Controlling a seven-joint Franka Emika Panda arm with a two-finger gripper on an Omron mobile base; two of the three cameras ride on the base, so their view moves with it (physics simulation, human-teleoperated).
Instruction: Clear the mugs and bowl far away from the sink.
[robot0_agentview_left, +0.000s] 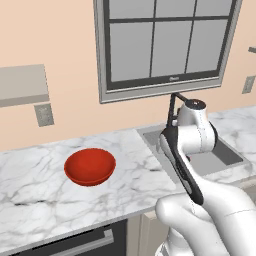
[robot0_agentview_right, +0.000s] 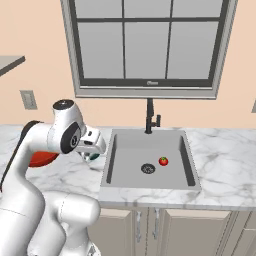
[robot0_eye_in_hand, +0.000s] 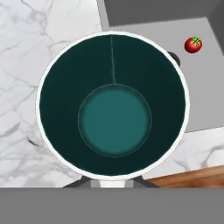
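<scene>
Beside the sink (robot0_agentview_right: 150, 160), gripper (robot0_agentview_right: 93, 150) holds the green mug (robot0_eye_in_hand: 113, 105); finger spread cannot be told. Carry it level, past the bowl (robot0_agentview_left: 90, 166).

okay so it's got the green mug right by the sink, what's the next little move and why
Probably carry the green mug left along the counter, toward the red bowl. The hand view looks straight down into the mug, with the sink edge just beside it, so it seems too close to the basin.

Tomato (robot0_agentview_right: 163, 161): we saw it right of centre, beside the drain (robot0_agentview_right: 148, 168).
Window (robot0_agentview_right: 148, 42): filled the upper frame.
Outlet (robot0_agentview_right: 28, 99): sat at left.
</scene>
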